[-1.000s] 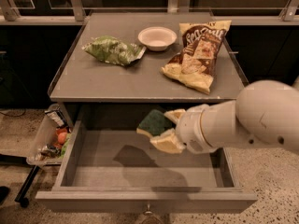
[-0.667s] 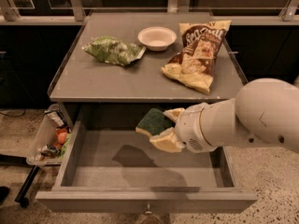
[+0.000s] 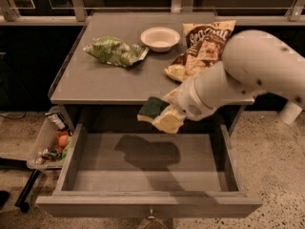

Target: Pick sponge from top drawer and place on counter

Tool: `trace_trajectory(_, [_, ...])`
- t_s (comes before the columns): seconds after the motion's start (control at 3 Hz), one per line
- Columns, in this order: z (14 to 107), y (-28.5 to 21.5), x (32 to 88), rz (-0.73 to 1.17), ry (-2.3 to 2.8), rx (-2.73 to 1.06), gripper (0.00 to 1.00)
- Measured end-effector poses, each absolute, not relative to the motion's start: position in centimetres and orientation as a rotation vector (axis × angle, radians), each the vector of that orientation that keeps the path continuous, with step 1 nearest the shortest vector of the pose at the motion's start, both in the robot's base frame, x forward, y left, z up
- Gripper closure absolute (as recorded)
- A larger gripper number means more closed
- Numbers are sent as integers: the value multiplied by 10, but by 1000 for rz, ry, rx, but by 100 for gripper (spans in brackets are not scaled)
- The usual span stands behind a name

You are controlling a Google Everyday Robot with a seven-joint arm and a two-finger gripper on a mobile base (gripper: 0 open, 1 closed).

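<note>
Gripper (image 3: 164, 116) held the sponge (image 3: 152, 108) clamped, clear of the open top drawer (image 3: 147, 205), at the tabletop's (image 3: 105, 85) front edge; placement not yet done.

White script lettering is printed across the top of the brown snack bag (image 3: 204, 49), which lies at the far right of the counter (image 3: 95, 82). It seems to begin with "Sea", but the rest cannot be made out. No other text is legible. The gripper (image 3: 164, 114) is seen above the open top drawer (image 3: 143, 175), at the counter's near edge, with the sponge (image 3: 152, 107) clasped in it.
</note>
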State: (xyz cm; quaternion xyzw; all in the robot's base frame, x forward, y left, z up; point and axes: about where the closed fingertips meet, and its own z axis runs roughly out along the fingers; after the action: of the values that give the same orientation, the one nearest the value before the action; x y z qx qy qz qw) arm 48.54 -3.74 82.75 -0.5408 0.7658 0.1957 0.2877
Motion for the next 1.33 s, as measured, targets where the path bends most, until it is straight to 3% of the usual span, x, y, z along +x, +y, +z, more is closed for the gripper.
trace_trajectory(0.33, [806, -56, 522, 538, 2154, -1486, 100])
trace_trajectory(0.67, [806, -56, 521, 538, 2154, -1486, 100])
trace_trajectory(1.0, [829, -45, 565, 489, 2168, -1532, 100])
trace_trajectory(1.33, [830, -45, 565, 489, 2167, -1532, 100])
